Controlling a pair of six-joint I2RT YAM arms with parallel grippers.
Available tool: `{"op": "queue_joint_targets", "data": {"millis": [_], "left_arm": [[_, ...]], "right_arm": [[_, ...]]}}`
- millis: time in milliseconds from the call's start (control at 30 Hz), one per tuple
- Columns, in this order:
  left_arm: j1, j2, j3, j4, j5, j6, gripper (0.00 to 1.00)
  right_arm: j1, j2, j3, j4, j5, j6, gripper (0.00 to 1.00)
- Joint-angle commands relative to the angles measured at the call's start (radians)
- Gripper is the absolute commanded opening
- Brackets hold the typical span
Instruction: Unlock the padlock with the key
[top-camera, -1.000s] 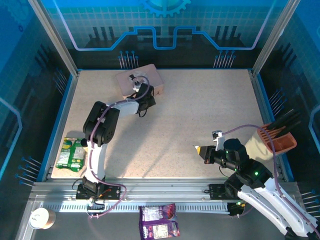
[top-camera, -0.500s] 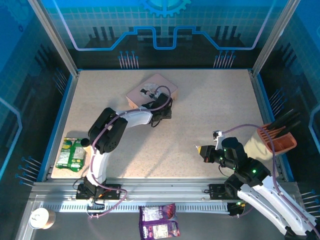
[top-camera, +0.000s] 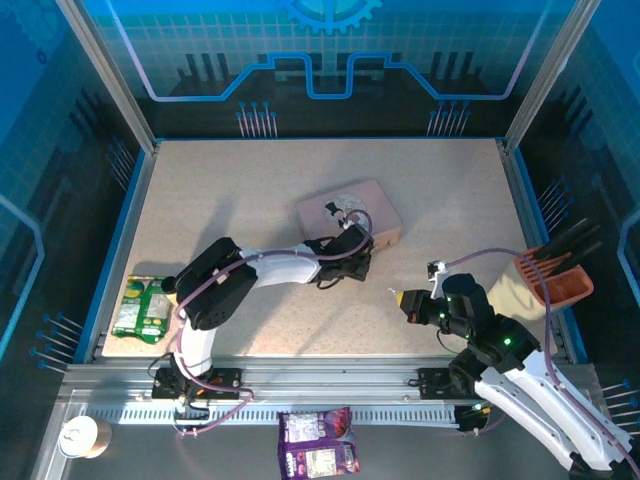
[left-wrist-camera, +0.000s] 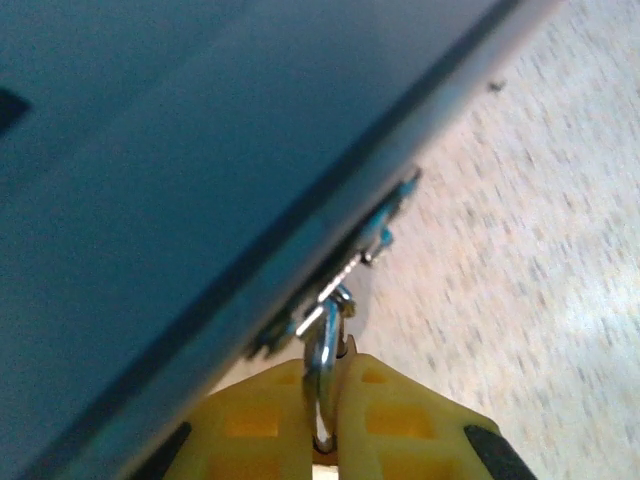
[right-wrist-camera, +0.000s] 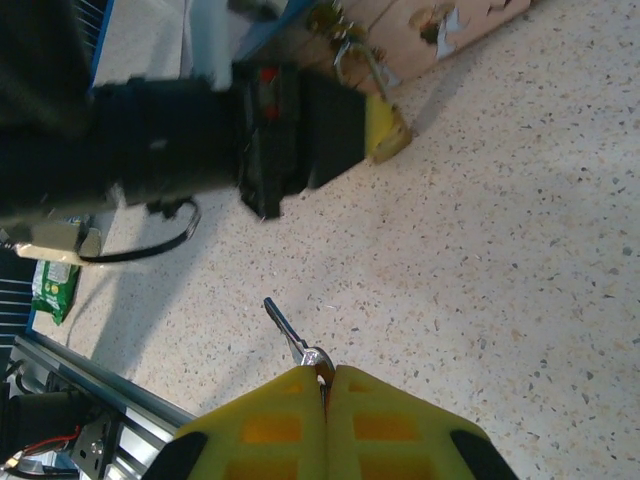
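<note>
The padlock (left-wrist-camera: 325, 345) hangs at the near edge of the pink tin (top-camera: 350, 205), about mid-table. The left gripper (left-wrist-camera: 330, 378) is clenched on its thin silver shackle. In the right wrist view its brass body sits right up against the tin, and I cannot tell whether it is hooked to the tin or only lies against it. The key (right-wrist-camera: 290, 335) is well apart from it, to the right and nearer the arms. The right gripper (right-wrist-camera: 325, 375) is pinched on its bow, so the blade sticks out forward over the bare table (top-camera: 450, 190).

The step in hand looks like bringing key and lock together. To do it well, the left arm should hold the shackle firmly and turn the body so its keyhole faces the right arm. The keyhole is not visible from any view, so it has to be found first. The blade should then line up straight with the keyway before any push, since a key this thin will likely twist in the grip if it goes in skewed. The tin crowds the lock, and lifting the lock clear of it would give the key more room.

Counted: one padlock, one key, one tin and two grippers, both gripping. There is one green snack packet (top-camera: 140, 308) at the front left corner of the table, and off the work area one purple packet (top-camera: 318, 442), one paper cup (top-camera: 80, 437) and one orange basket (top-camera: 555, 280).
</note>
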Motion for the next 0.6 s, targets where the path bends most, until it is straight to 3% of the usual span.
{"op": "queue_joint_targets", "data": {"millis": [0,300,567], "left_arm": [[-0.014,-0.096,-0.11,-0.064,0.068,0.055,0.03],[-0.031,-0.21,-0.325,0.048,0.109,0.068,0.14],[-0.031,-0.325,-0.459,0.14,0.074,0.085,0.41]], "right_arm": [[-0.011,0.012,-0.012,0.021,-0.011,0.026,0.0],[-0.011,0.064,-0.026,0.082,-0.024,0.054,0.0],[-0.011,0.073,-0.002,0.086,-0.039,0.076,0.0]]}}
